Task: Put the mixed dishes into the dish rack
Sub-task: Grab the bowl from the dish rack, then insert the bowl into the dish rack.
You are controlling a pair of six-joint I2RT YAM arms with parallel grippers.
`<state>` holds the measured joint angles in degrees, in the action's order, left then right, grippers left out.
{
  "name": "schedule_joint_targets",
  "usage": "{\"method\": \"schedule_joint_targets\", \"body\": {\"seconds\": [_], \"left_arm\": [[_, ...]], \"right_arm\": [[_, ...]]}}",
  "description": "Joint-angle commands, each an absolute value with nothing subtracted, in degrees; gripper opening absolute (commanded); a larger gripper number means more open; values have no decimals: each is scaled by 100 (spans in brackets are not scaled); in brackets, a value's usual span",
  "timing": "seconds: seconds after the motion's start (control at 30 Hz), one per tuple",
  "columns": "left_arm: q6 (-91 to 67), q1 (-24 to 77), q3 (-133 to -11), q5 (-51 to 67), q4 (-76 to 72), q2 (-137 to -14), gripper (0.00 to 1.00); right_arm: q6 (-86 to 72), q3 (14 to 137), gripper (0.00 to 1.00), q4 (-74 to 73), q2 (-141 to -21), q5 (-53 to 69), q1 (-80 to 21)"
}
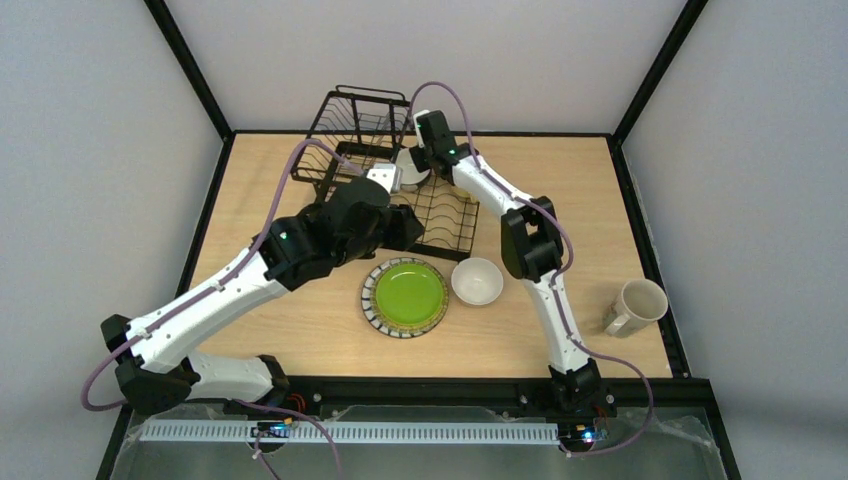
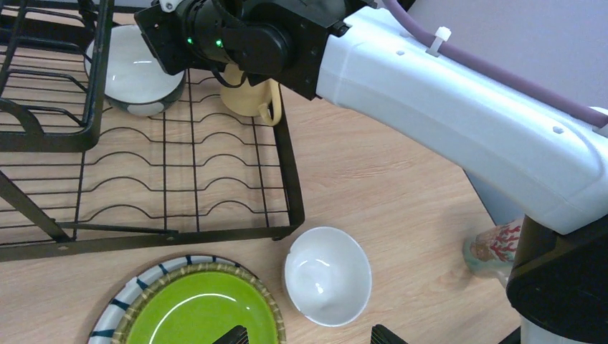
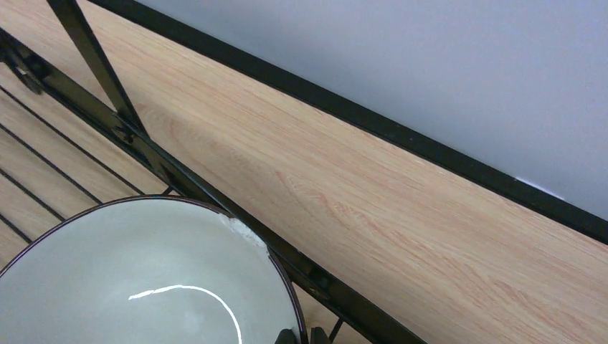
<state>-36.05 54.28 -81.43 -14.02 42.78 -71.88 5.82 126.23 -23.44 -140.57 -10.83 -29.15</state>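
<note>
The light wooden table [image 1: 300,340] fills the overhead view, and the dish rack [image 1: 440,215], black wire, sits toward 12 o'clock on it, its raised basket tier [image 1: 355,120] at 11 o'clock of the flat slotted tray. The left arm [image 1: 220,295] reaches in from 7 o'clock and the right arm [image 1: 555,300] from 5 o'clock, bending back over the rack. The green plate [image 1: 405,297] lies flat on a larger plate with a striped rim at 6 o'clock of the rack, just off the tray's near edge. The white bowl [image 1: 477,281] stands upright at 3 o'clock of the plate, just beside it, though whether the two touch cannot be told. The blue-outside bowl [image 2: 133,72], pale inside and dark at the rim, is over the far part of the tray, tilted, just at 3 o'clock of the basket tier. The cream mug [image 1: 635,307] rests well apart from the rest at 3 o'clock on the table, near its edge. The yellow mug [image 2: 251,97] stands at the tray's far right corner, partly hidden under the right wrist. The right gripper [image 3: 302,337] is pressed together on the blue-outside bowl's rim, a fingertip on either side of it. The left gripper [image 2: 310,335] hangs spread wide and empty above the green plate and the white bowl.
</note>
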Motion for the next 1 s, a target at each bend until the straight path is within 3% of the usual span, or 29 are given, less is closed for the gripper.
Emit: {"method": "schedule_joint_targets", "body": {"seconds": [0.0,0.47,0.97], "left_arm": [[-3854,5388,-8392,-1301,4264,-7293,99],[-4322,5583,-8678,-1187,4761,-6583,99],[-4990,5589,-9338,-868,5111,-6294,98]], "right_arm": [[820,12436,0,-1531,-13589,-2062,-2936],[1237,10098,0,424,-12093,-2769,-3217],[3264,7774,0,4143,-11496,-3735,-3809]]}}
